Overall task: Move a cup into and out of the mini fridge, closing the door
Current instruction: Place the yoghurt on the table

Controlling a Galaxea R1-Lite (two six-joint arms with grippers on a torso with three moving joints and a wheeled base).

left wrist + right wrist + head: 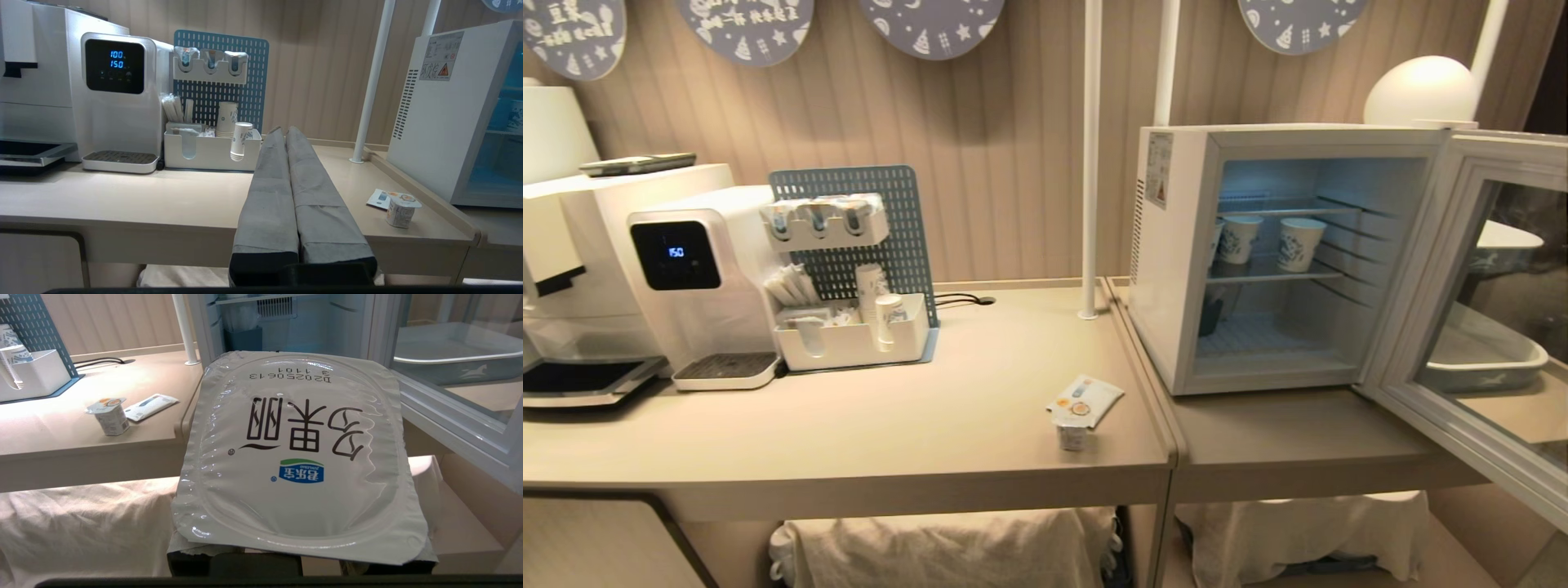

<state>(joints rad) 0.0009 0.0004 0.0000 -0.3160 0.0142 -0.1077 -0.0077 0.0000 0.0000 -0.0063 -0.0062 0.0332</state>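
Note:
The mini fridge [1176, 245] stands on the right-hand table with its inside lit. Its door [1413, 269] is swung wide open to the right. My right gripper [298, 400] is shut on a cup [294, 486] with a white foil lid bearing printed characters. The lid hides the fingers. This gripper hangs in front of the table edge, facing the open fridge [286, 326] and the door [449, 412]. My left gripper [284, 130] is shut and empty, held level before the left table. Neither arm shows in the head view.
A small yogurt cup [1072, 434] and a flat packet [1086, 398] lie near the left table's front right corner. Two paper cups [1298, 242] stand on the fridge's wire shelf. A water dispenser [698, 278] and a blue pegboard organiser [849, 269] stand at the back left. Cloth [947, 547] hangs below.

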